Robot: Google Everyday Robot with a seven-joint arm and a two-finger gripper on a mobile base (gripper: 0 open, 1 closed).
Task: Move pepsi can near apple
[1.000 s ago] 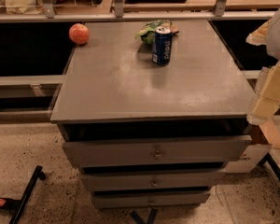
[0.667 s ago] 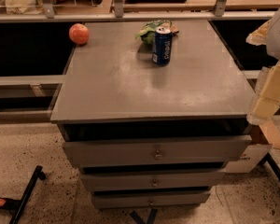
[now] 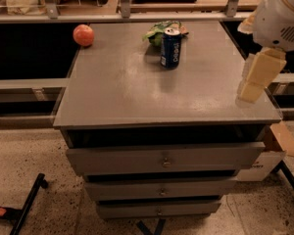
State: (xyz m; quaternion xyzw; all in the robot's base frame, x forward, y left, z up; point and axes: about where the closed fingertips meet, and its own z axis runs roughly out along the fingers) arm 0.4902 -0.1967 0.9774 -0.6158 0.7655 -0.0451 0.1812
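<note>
Your inventory, nearest item first.

1. Floor (image 3: 34, 146): speckled stone. A black stand leg (image 3: 28, 200) lies slantwise at the lower left, with a small orange piece (image 3: 0, 212) beside it.
2. Drawers (image 3: 161, 159): three grey fronts stacked under the desk, each with a small knob at its middle. The top one stands slightly out.
3. Cardboard box (image 3: 280, 142): on the floor, just beside the desk's front-right corner.
4. Desk (image 3: 132, 94): flat grey top, dully shining.
5. Gripper (image 3: 250, 93): cream-coloured, pointing downward over the desk's right edge, about midway along it and well apart from every item on the top. You cannot tell from this view whether it is open or closed. It holds nothing that shows.
6. Arm (image 3: 284, 13): white rounded housing above the gripper, beyond the far-right corner.
7. Pepsi can (image 3: 170, 48): dark blue, silver top, standing upright near the middle of the far edge, slightly right of centre.
8. Green bag (image 3: 156, 32): crinkled, just behind the can at the far edge and touching it or nearly so.
9. Apple (image 3: 83, 35): orange-red, at the far-left corner, well apart from the can.
10. Metal rail (image 3: 137, 17): runs along behind the far edge.
</note>
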